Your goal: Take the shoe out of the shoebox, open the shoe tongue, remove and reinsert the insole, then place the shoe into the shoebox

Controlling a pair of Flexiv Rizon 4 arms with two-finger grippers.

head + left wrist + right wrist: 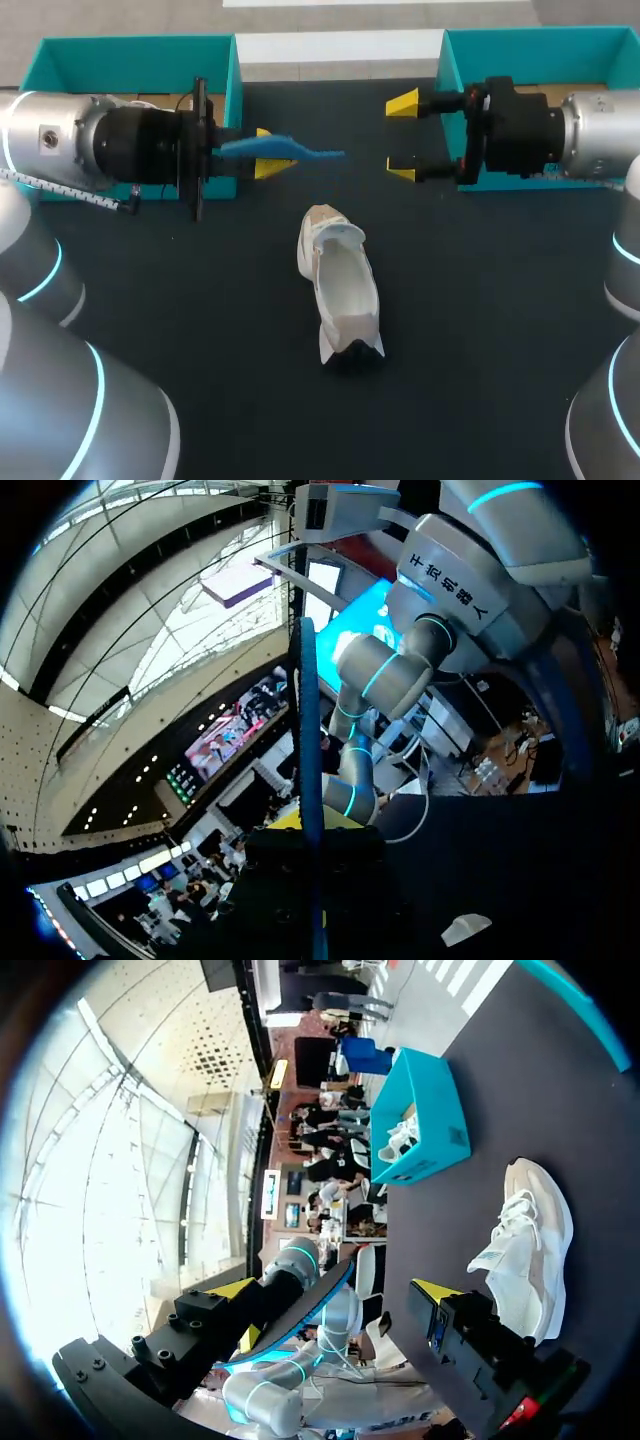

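One insole (300, 151) is clamped in the left gripper (268, 152), pointed lengthwise at the right gripper (403, 135), which is spread wide. The shoe (340, 285) is laid on the table (480, 300), long axis running near to far.

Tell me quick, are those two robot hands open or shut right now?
Left gripper: jaws shut on the blue insole.
Right gripper: jaws open, holding nothing.

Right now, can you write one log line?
left gripper: holding insole | right gripper: open, empty | shoe: lying on table
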